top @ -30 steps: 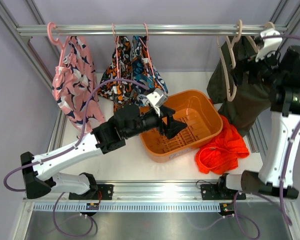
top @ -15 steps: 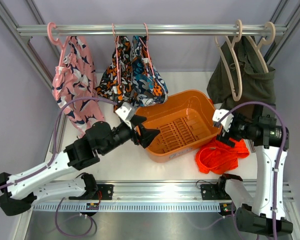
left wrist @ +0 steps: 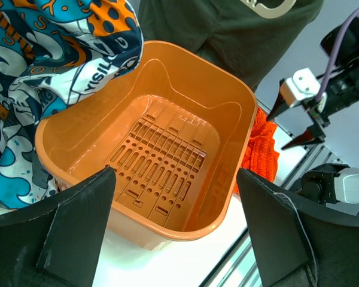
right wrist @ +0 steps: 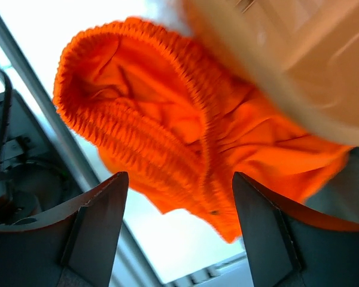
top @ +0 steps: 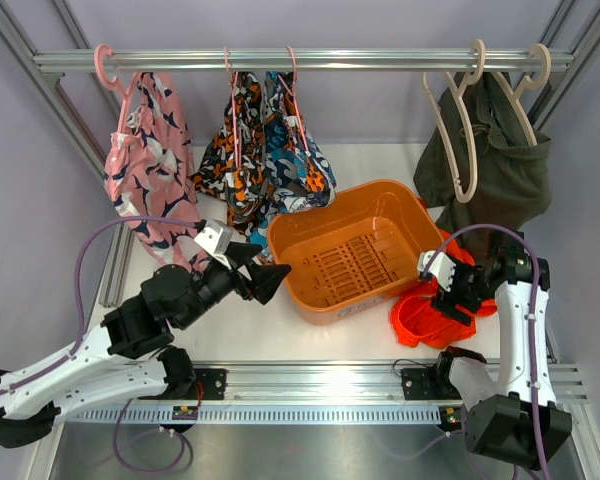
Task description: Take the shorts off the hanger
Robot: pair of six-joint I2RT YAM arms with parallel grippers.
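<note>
The bright orange-red shorts (top: 420,315) lie crumpled on the table right of the basket, and fill the right wrist view (right wrist: 185,137). My right gripper (top: 450,290) is open and empty just over them. Dark olive shorts (top: 495,165) hang on beige hangers (top: 462,120) at the rail's right. Printed blue-orange shorts (top: 270,150) hang mid-rail and show in the left wrist view (left wrist: 48,54); pink printed shorts (top: 145,160) hang at the left. My left gripper (top: 265,272) is open and empty, left of the basket.
An orange plastic basket (top: 420,225) stands mid-table, empty; it shows in the left wrist view (left wrist: 239,113). The metal rail (top: 360,60) spans the back. Frame posts slant down both sides. A mounting rail (top: 320,375) runs along the near edge.
My left arm has pulled back leftward, from high above the basket. My right arm has dropped from the olive shorts' hanger down to the orange-red shorts on the table.
</note>
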